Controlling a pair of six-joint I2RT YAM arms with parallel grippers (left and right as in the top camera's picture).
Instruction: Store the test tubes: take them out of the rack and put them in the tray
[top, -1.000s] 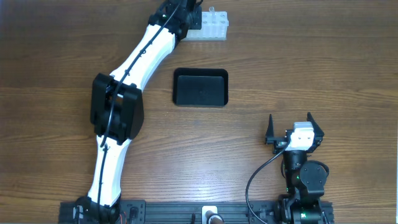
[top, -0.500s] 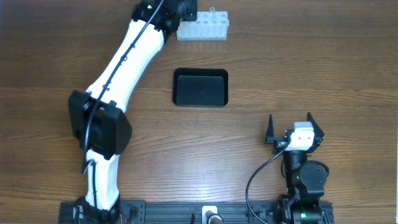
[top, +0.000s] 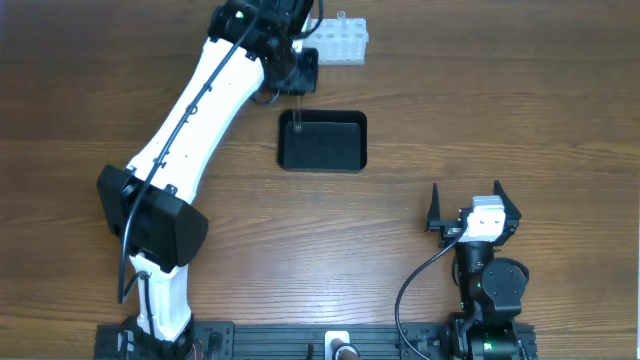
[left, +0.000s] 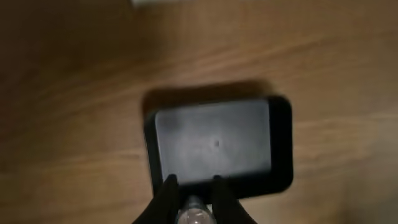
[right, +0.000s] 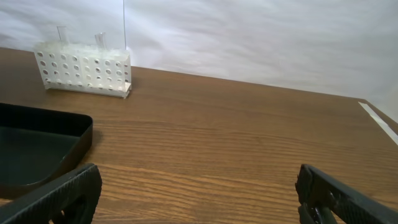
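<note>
1. The left tool (left: 193, 185) is clamping a test tube (top: 297, 122) over the black tray's (top: 335, 150) rim.
2. The right tool (top: 470, 206) is sitting with its fingers apart, open worktop (top: 520, 100) lying all around it.
3. The left arm (top: 215, 90) is partly covering the rack (top: 342, 45) at the worktop's far edge.

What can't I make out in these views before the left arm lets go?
The test tube in the left gripper: the left wrist view's bottom edge cuts it off.
Whether it touches the tray: no view settles it.
</note>
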